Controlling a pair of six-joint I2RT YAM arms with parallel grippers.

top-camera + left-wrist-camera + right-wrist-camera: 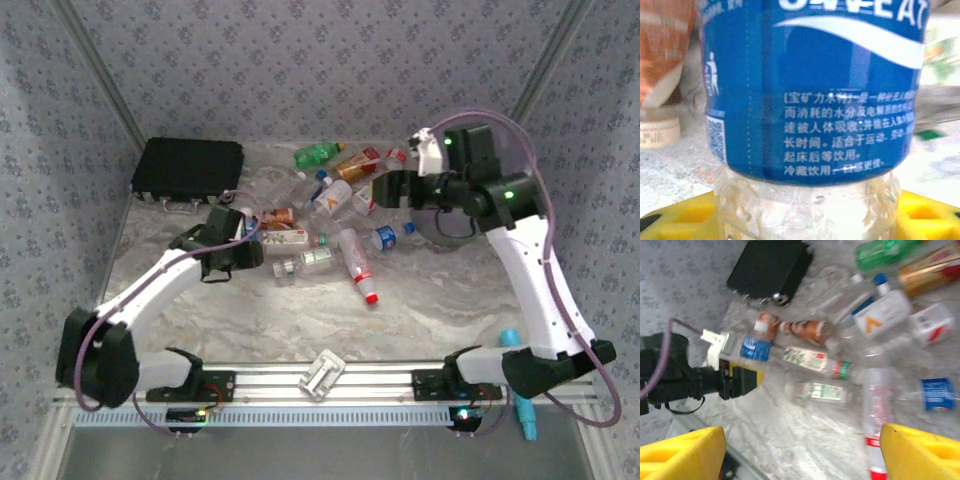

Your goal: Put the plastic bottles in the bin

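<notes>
Right wrist view: left jaws tight on blue-labelled bottle (pixel 756 348) beside orange bottle (pixel 807 330), black case (pixel 771 267) beyond; right jaws spread.

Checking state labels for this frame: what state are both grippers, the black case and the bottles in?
left gripper: shut on the blue-label bottle
right gripper: open, empty
blue-label bottle: held between the left gripper's yellow fingers
black case: closed, lying flat
green bottle: lying on its side
red-capped clear bottle: capped, lying on its side
</notes>
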